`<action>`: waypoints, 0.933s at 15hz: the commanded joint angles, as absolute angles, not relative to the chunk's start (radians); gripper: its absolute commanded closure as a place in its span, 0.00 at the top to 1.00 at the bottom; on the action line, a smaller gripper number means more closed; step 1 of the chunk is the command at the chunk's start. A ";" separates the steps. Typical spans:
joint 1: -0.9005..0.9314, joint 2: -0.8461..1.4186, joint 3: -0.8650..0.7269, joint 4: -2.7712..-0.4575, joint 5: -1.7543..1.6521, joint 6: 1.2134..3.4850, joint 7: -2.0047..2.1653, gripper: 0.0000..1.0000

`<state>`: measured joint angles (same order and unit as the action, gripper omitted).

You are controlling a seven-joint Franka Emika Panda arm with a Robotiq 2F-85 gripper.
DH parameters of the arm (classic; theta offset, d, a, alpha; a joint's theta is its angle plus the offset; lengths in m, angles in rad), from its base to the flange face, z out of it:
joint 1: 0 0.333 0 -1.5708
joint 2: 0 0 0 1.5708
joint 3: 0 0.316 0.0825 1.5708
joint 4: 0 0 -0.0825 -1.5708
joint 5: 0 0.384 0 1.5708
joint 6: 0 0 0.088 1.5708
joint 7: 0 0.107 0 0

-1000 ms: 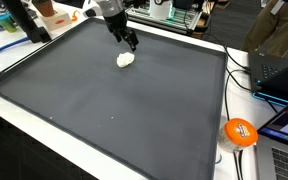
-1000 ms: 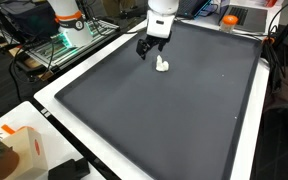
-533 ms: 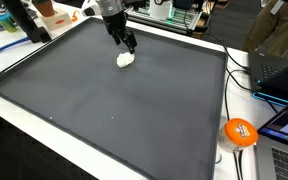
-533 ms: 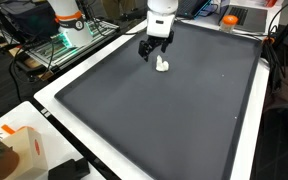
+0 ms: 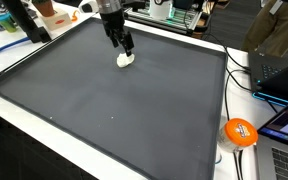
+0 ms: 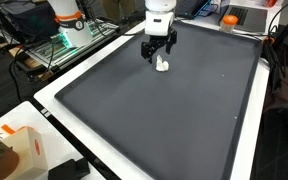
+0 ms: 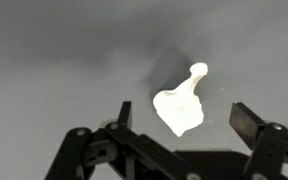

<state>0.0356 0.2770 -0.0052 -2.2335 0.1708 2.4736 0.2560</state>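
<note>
A small white lumpy object (image 5: 125,59) lies on the dark grey mat (image 5: 134,110) near its far edge. It also shows as the white object (image 6: 163,66) and, in the wrist view, as the white object (image 7: 181,104) with a thin neck pointing up and right. My gripper (image 5: 125,46) hangs just above it, jaws spread wide. The gripper (image 6: 159,53) stands over the object in an exterior view. In the wrist view the gripper (image 7: 184,120) brackets the object's lower part without touching it; nothing is held.
A white border (image 6: 54,85) frames the mat. A clear jar with an orange lid and cables lie beside the mat, with laptops (image 5: 284,75) nearby. A white and orange robot base (image 6: 69,22) and a metal rack stand off the mat.
The gripper has shifted sideways and now sits right over the white object instead of beside it. Its jaws stay wide. The object has not moved.
</note>
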 commanded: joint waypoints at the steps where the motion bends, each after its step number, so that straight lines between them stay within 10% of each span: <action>1: 0.015 0.235 0.014 -2.310 0.258 2.585 0.229 1.00; 14: 0.024 0.225 0.021 -2.445 0.290 2.879 0.211 1.00</action>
<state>0.0269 0.2454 0.0113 -2.3625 0.2827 2.7658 0.2271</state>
